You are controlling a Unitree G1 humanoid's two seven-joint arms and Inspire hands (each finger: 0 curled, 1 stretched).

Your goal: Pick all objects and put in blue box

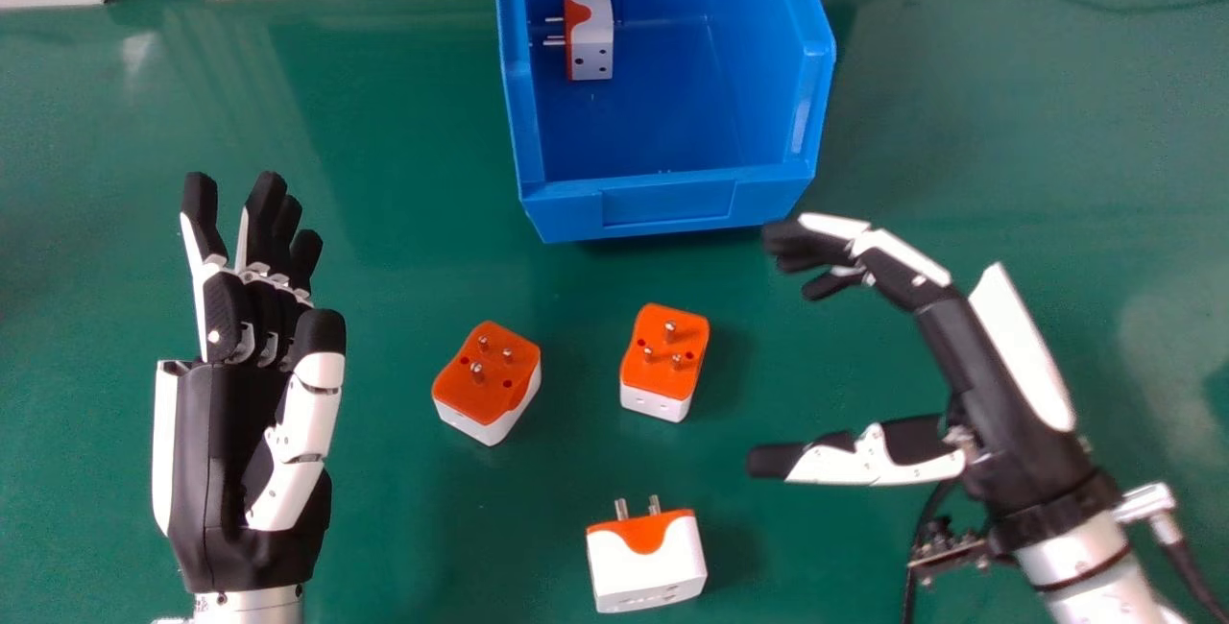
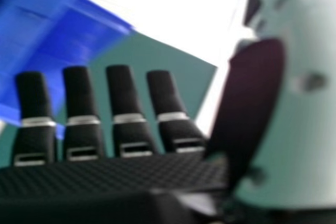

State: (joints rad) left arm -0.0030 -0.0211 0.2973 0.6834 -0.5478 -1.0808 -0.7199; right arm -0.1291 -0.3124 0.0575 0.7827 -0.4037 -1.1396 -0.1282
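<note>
Black and white, the right hand (image 1: 1003, 413) is released: fingers extended with a slight bend, thumb apart, nothing held. It is over the table (image 1: 1104, 173), right of the loose plugs, fingertips near the box's near right corner in the head view. The left hand (image 1: 206, 451), also released and empty, is at the left of the head view.

Step in hand, as judged: pick the next plug. The right plug (image 1: 662, 355) appears the most convenient. Procedure: lower the hand with the thumb at one long side and the fingers at the opposite side. Close on the white body, below the pins; contact on the pins may tip or turn the plug. Lift clear of the front wall before release into the box (image 1: 672, 204).

Orientation: the right plug has its orange face and pins up; its long axis runs away from the robot toward the box, far end slightly right. The left plug (image 1: 488, 379) is also pins up, its long axis slanting more strongly, far end right. The near plug (image 1: 648, 562) points its pins at the box; its long axis runs left to right. The stowed plug (image 1: 593, 38), inside the box by the left wall, points its pins left, long axis running near to far.
</note>
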